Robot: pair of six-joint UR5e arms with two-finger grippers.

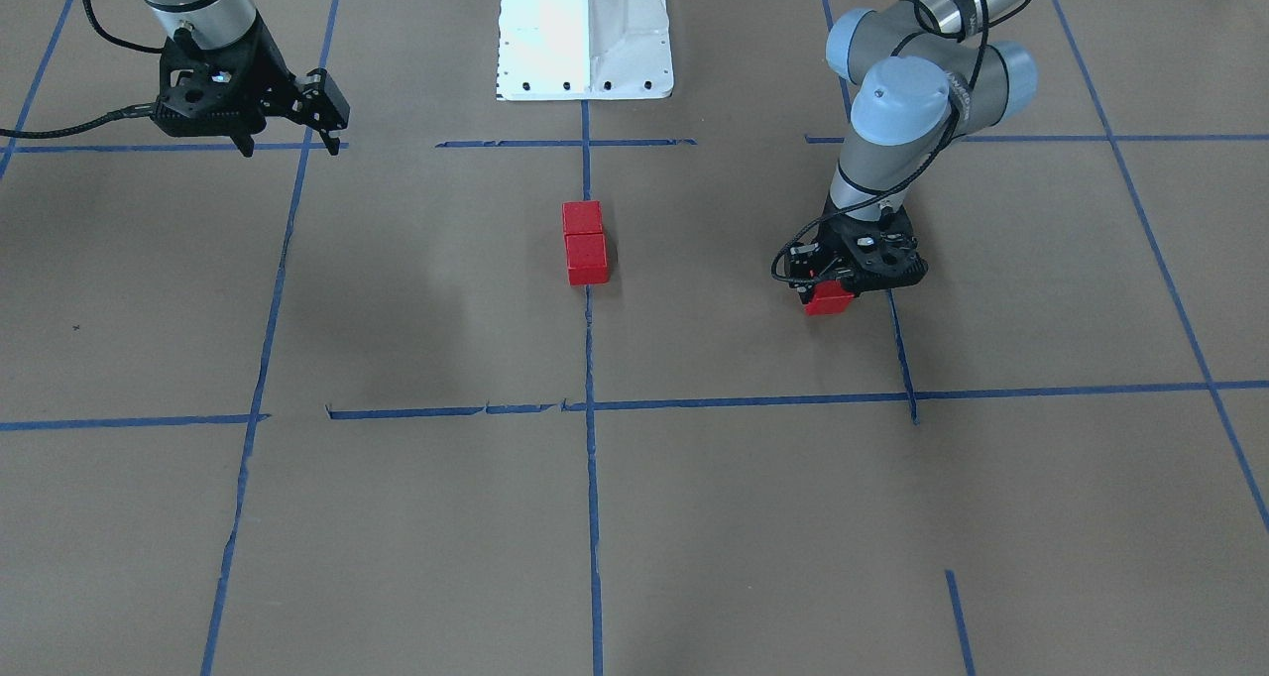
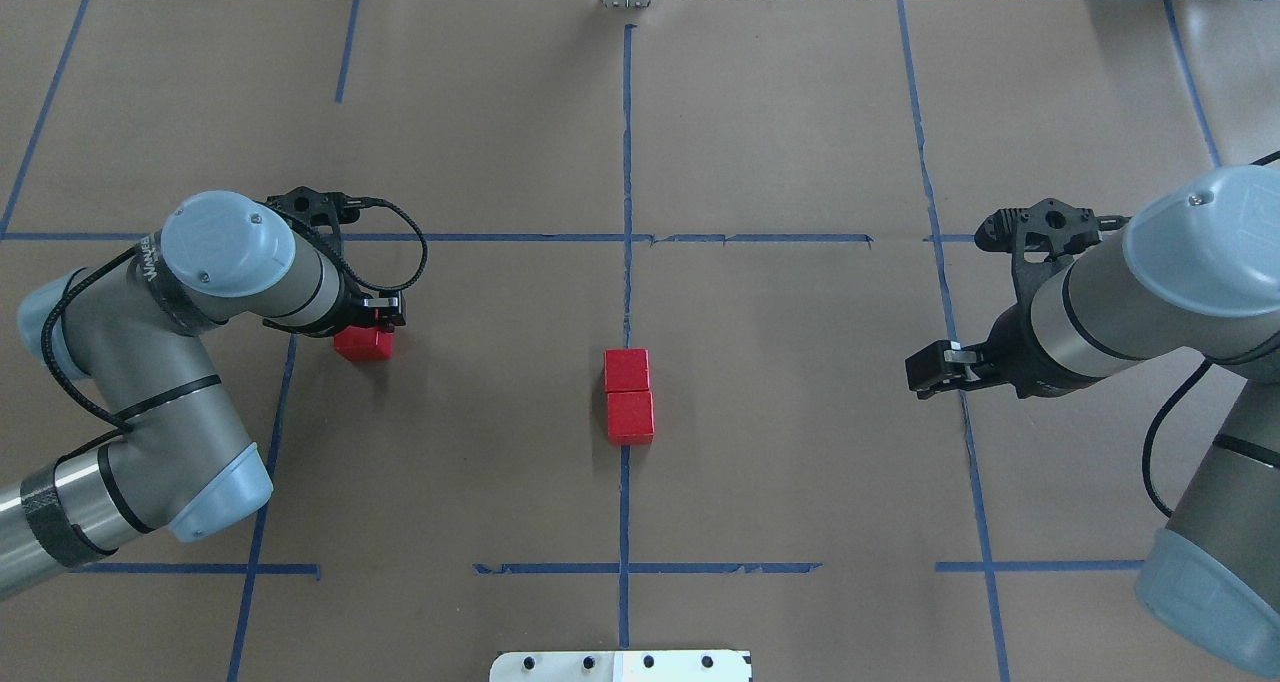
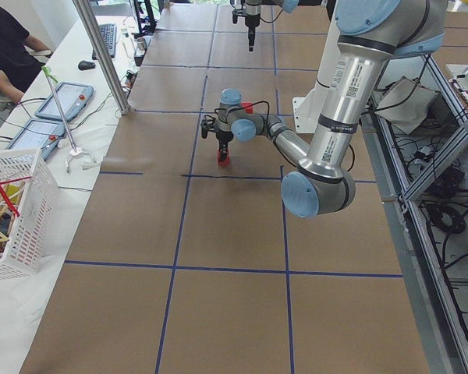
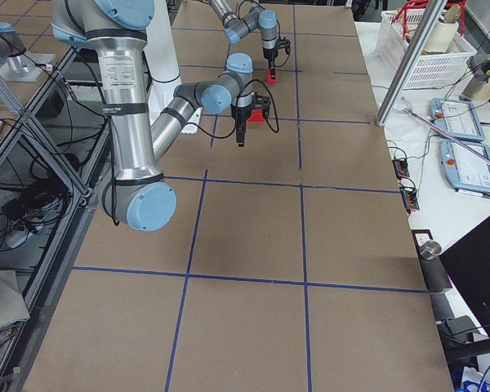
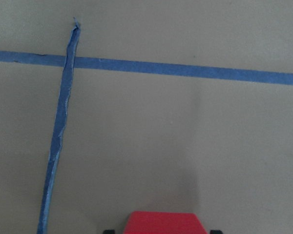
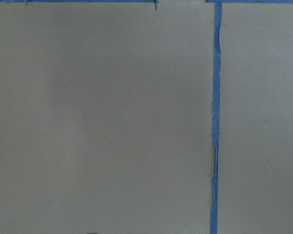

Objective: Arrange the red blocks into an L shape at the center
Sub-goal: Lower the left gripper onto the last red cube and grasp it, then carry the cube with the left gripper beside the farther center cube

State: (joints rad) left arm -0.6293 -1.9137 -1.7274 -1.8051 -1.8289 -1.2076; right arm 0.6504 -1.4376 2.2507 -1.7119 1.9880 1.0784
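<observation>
Left gripper [image 1: 831, 287]: closing on glossy red cube [image 1: 829, 304].
Right gripper [image 1: 289, 144]: fingers spread, empty.
Two other cubes [image 1: 585, 258]: touching, on middle blue tape line [image 1: 592, 359].

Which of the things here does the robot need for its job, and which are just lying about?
Part of the job:
- two touching red blocks on the center line
- third red block, at the left gripper

Just lying about:
- white basket
- control tablets
</observation>
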